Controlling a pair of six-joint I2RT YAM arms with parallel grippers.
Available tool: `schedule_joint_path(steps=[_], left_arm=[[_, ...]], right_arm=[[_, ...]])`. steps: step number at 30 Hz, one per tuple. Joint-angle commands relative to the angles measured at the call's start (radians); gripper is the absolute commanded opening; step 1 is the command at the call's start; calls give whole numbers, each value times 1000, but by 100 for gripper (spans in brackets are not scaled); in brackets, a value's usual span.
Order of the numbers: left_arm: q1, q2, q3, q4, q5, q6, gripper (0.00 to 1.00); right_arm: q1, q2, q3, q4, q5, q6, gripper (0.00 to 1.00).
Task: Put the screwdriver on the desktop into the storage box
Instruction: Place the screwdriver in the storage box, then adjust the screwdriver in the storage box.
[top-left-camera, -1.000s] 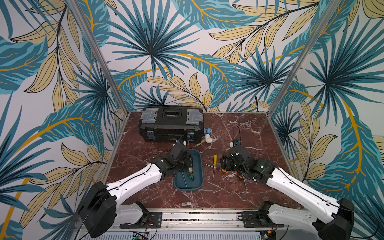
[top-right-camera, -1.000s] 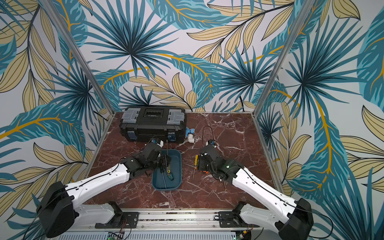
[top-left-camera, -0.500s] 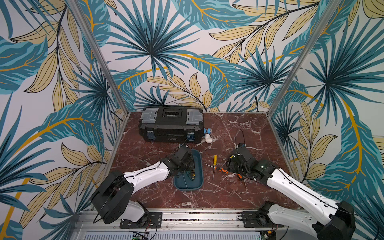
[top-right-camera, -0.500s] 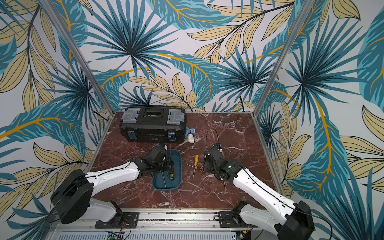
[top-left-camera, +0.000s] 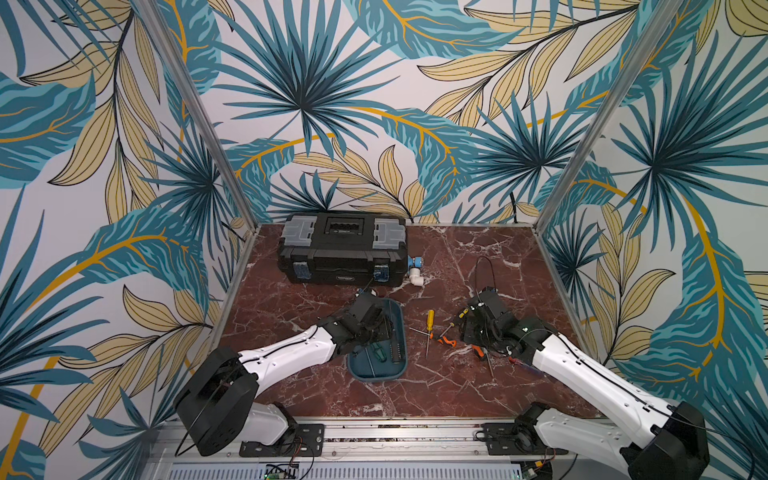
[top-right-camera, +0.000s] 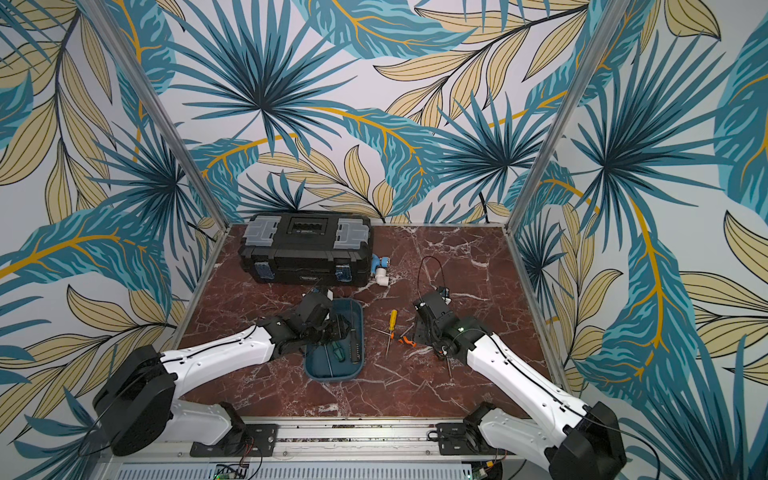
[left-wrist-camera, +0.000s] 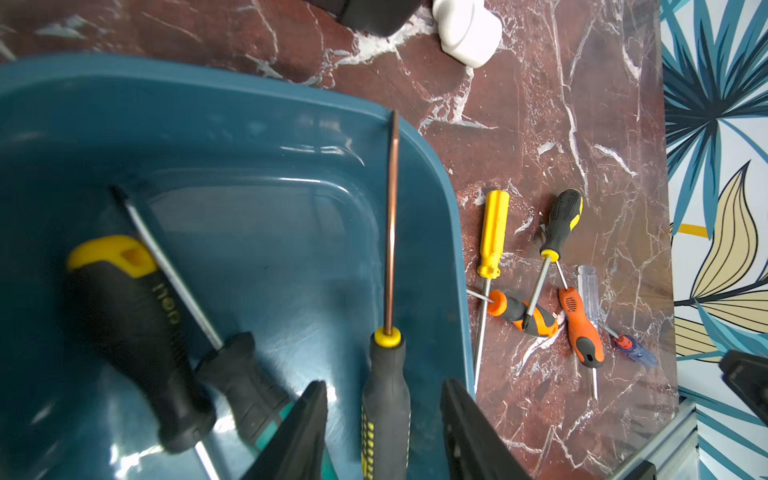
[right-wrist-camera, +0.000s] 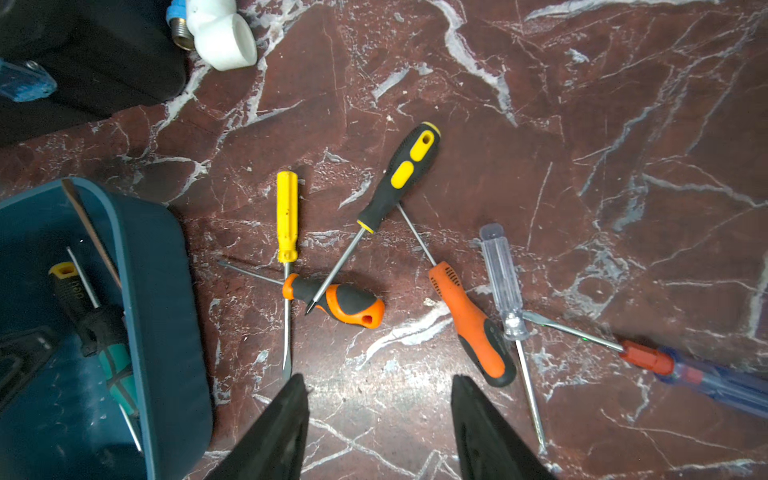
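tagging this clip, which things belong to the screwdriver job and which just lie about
Job: teal-blue plastic tray, yellow-handled screwdriver, black-and-yellow screwdriver, stubby orange screwdriver, long orange screwdriver, clear-handled screwdriver, blue-handled screwdriver.
Lying about: black plastic toolbox, white pipe elbow.

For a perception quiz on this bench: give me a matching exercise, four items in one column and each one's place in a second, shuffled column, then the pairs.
1 yellow-handled screwdriver
2 copper-shafted screwdriver
3 white pipe elbow
4 clear-handled screwdriver

A beside the black toolbox
B on the desktop, beside the long orange screwdriver
C in the storage box, shaft tip at its rim
D on the desktop, shaft crossing the stubby orange-and-black screwdriver

Pairs: 1-D, 2-C, 3-A, 4-B
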Motion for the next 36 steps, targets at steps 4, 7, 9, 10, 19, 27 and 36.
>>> schedule_joint_path(steps=[4,7,9,10,19,27,36], left_arm=[[-3,-172,32,-106,-73,57,48],[-2,-222,28,-97,-86,85,52],[-3,-209,28,-52,-51,118,53],[-3,-185,37,-41,-38,126,53],[-4,105,77,126,40,131,47],[-4,208,99,151,22,133,43],[-3,260,104,148,4,127,29]], right_arm=[[-25,45,-29,-33,-36,-29,59],[-24,95,-15,-23,-76,-42,54],[-24,126,-4,-20,-91,-45,49],[-23,137,0,-16,-96,-45,45],[-24,111,-14,-10,-102,-33,40],[-24,117,-26,-9,-101,-39,38],[-24,132,-7,-2,-100,-51,35]])
